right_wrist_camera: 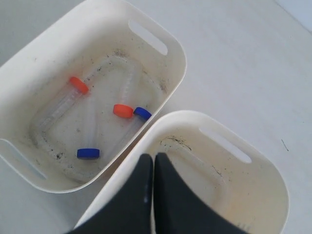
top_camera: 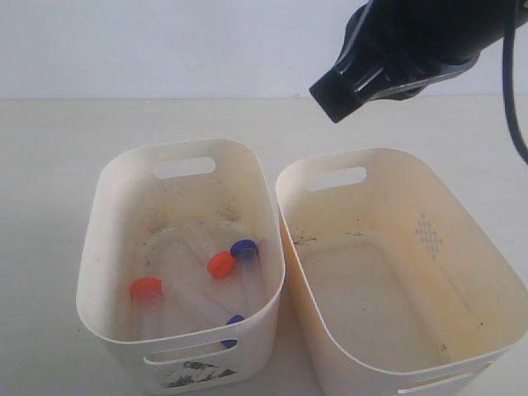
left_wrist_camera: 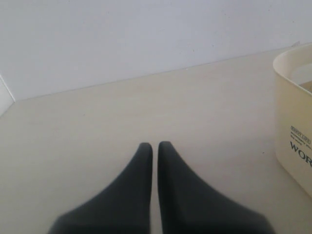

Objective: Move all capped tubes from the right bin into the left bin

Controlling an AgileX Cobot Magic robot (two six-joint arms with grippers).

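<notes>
Your left gripper: jaws together, holding nothing, low over the table; left bin sits near it, label reads "WOR", the rest cut off; all four capped tubes lie on its floor, two orange caps, two blue; right bin just beside, only a stained floor showing; your right gripper: jaws together, empty, above the right bin.

Right arm: black, bulky rounded casing w/ blunt wedge-shaped end, slight sheen. Thin black cable beside it. Left gripper: two matte dark-grey fingers, wide at base, tapering to rounded tips. Right gripper: same shape, black, smooth, tiny pale speck on one finger.
</notes>
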